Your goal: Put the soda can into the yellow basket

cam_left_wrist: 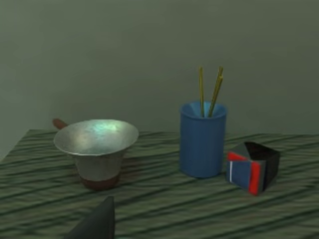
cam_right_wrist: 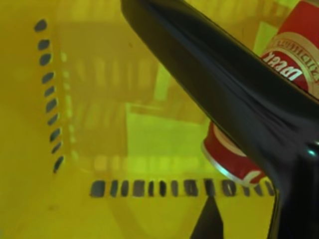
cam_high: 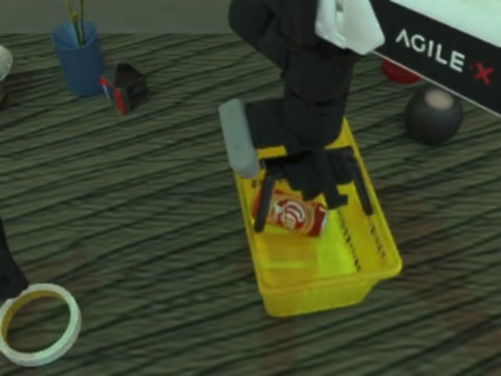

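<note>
Right pincer (cam_high: 301, 192) hung over basket (cam_high: 383, 258), fingers spread, nothing gripped; can (cam_high: 291, 214) lay inside basket, apparently released. Left arm unseen.

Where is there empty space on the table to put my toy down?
The widest bare patch lies between the tape ring and the yellow basket. It is crowded behind: blue cup, small box, black ball. The right gripper fills the basket over the soda can.

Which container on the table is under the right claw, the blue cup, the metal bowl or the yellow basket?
The yellow basket: the right claw hangs over it with the soda can. The blue cup and metal bowl stand far left.
</note>
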